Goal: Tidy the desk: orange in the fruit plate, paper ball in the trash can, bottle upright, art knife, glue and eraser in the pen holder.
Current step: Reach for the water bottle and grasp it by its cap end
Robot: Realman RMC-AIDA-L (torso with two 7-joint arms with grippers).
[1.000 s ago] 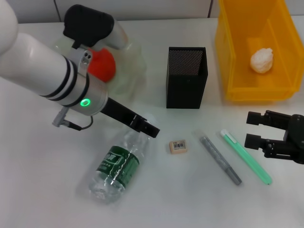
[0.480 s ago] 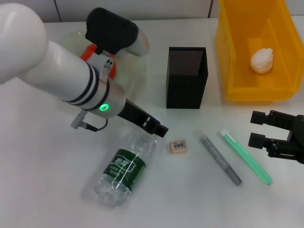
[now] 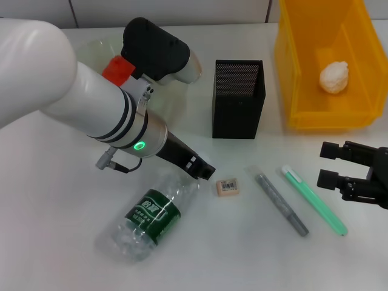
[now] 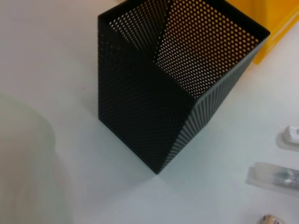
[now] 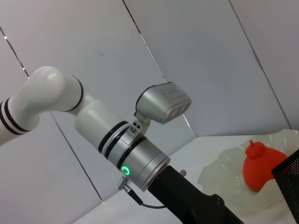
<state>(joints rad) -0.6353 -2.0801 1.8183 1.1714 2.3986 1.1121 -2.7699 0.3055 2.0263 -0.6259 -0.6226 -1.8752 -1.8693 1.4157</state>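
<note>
1. Your left pincer (image 3: pixel 203 170) sits low over the white surface (image 3: pixel 54 206), just above the neck end of the bottle (image 3: pixel 148 215). It is partly open and closing, but you cannot tell from these views whether it is gripping anything.
2. The bottle lies on its side near the front of the surface, green label facing up. Its neck points toward the left pincer; the cap is hidden.
3. The eraser (image 3: pixel 227 187) lies flat just beside the left pincer's tip, barcode sticker up, apart from the bottle.
4. A grey pen-shaped stick (image 3: pixel 280 204) and a mint-green one (image 3: pixel 314 200) lie side by side to the right of the eraser, not touching each other.
5. The pen holder (image 3: pixel 238 99) stands upright behind those items. The left wrist view looks down at its open top (image 4: pixel 177 70).
6. The orange (image 3: pixel 118 68) rests in the fruit plate (image 3: pixel 97 48) at the back left, mostly hidden behind your left arm. The right wrist view shows it sitting in the dish (image 5: pixel 258 167).
7. The trash can (image 3: pixel 324 60) stands at the back right with a paper ball (image 3: pixel 334 77) inside.
8. Your right pincer (image 3: pixel 330 165) is parked at the right edge, its jaws spread wide and holding nothing, close to the mint-green stick.
</note>
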